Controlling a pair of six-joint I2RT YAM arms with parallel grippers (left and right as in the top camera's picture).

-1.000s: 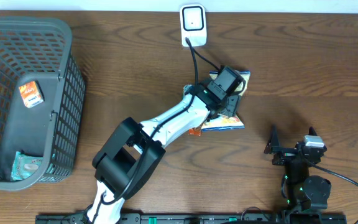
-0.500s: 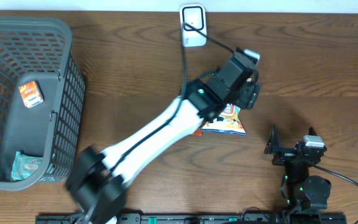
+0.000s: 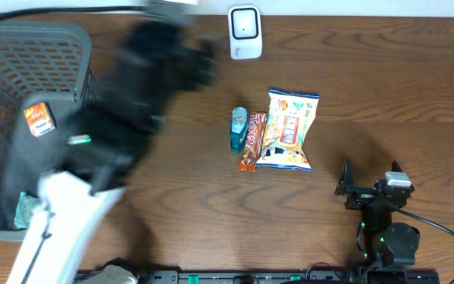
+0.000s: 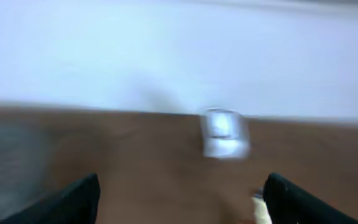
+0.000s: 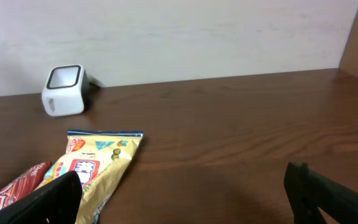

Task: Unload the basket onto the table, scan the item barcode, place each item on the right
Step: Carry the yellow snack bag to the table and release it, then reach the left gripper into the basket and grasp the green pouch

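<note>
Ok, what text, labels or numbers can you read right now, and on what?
No text reads clearly.
On the snack bag: printed panel, too small to read.
On the red wrapper: lettering blurred.
On the orange box: print too small.
On the scanner: none visible.

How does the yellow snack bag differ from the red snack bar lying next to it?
The yellow plastic snack bag is wide; the red wrapped snack bar is narrow. The bag is mostly yellow and white, the bar red and orange. The bag reaches closer to the white scanner than the bar. Both lie flat, side by side.
</note>
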